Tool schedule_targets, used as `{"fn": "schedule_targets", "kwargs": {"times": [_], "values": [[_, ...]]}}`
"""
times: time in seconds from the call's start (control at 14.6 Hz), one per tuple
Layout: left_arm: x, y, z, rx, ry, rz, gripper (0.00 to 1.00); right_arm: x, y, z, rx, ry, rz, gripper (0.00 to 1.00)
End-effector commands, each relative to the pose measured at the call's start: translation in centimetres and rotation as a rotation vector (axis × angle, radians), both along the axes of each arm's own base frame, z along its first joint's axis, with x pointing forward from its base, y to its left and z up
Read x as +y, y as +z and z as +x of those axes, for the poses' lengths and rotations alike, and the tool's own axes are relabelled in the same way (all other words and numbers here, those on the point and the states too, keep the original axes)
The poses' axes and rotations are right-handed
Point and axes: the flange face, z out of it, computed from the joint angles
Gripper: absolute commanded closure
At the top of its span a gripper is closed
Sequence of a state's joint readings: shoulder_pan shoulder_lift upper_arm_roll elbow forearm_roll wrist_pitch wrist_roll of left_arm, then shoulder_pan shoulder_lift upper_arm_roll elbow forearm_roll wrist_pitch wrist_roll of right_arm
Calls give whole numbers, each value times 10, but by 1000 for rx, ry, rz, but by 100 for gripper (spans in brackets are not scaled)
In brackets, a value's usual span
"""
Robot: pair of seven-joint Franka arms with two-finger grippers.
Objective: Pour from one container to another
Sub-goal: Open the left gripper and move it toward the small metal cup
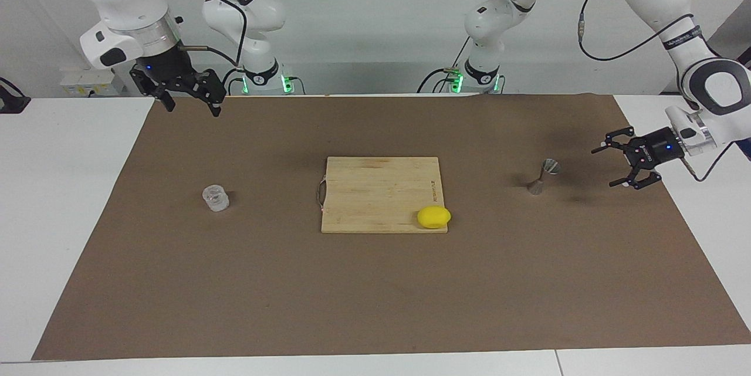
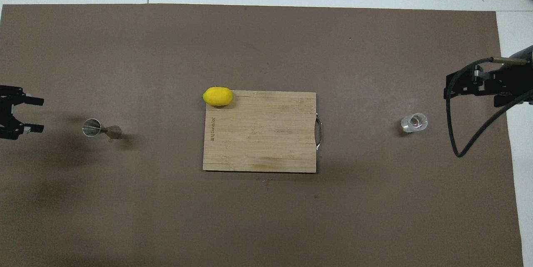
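Note:
The small clear glass cup (image 1: 215, 198) stands upright on the brown mat toward the right arm's end; it also shows in the overhead view (image 2: 414, 122). The silver hourglass jigger (image 1: 543, 176) stands upright on the mat toward the left arm's end, also seen from overhead (image 2: 102, 128). My left gripper (image 1: 613, 165) is open, held low and sideways beside the jigger, its fingers pointing at it with a gap between; it shows in the overhead view (image 2: 39, 114) too. My right gripper (image 1: 192, 107) is open and empty, raised over the mat's edge at the cup's end, and also shows in the overhead view (image 2: 454, 86).
A wooden cutting board (image 1: 381, 188) with a metal handle lies in the middle of the mat (image 1: 375, 305). A yellow lemon (image 1: 434, 217) sits on the board's corner farther from the robots, toward the left arm's end. White table surrounds the mat.

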State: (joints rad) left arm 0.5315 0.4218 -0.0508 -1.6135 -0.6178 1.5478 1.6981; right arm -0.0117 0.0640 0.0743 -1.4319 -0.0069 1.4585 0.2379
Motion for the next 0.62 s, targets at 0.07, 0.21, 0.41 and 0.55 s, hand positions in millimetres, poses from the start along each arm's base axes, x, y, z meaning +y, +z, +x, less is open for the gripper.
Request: {"fn": "schedule_targets", "kwargs": {"times": [0.07, 0.21, 0.41, 0.55], "values": [[24, -42, -18, -101, -92, -211, 0, -4, -1, -2, 9, 20, 14, 1], [18, -50, -25, -170, -164, -256, 0, -4, -1, -2, 9, 20, 14, 1], [-17, -73, -35, -205, -234, -330, 0, -3, -1, -2, 9, 21, 14, 1], [-37, -82, -43, -204, -219, -381, 0, -3, -1, -2, 9, 21, 14, 1]]}}
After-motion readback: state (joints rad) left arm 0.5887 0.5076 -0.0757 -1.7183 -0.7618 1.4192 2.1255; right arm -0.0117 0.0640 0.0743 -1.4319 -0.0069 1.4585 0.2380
